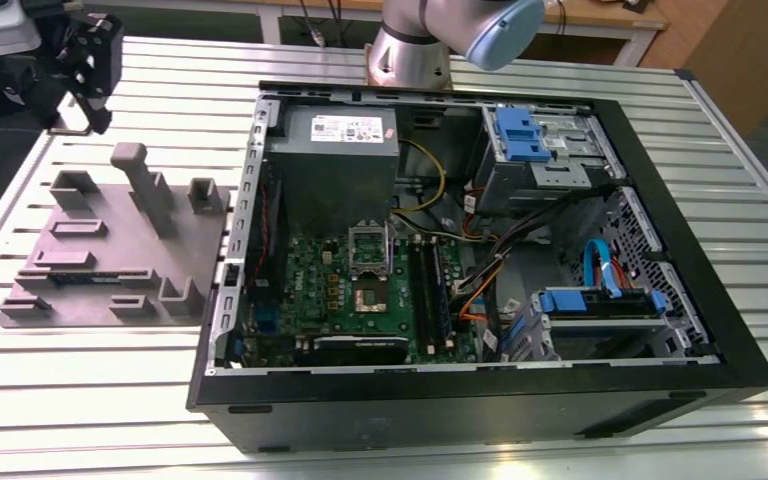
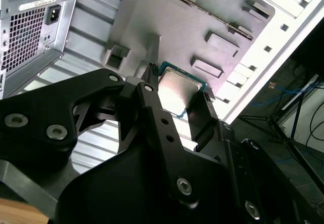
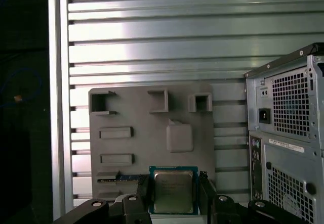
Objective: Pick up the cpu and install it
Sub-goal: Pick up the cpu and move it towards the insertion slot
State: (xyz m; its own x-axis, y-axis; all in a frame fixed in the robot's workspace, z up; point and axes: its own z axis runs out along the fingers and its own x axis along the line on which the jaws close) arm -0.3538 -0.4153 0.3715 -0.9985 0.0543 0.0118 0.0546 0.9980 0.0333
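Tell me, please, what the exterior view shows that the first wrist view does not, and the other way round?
The exterior view adds the open inside of the case: the motherboard, its socket, the power supply and the blue drive brackets. The first wrist view adds the cpu, clamped in the gripper, and the case's vented rear. Shared: the grey tray, the slatted table and the case itself; the gripper too, high at the exterior view's left.
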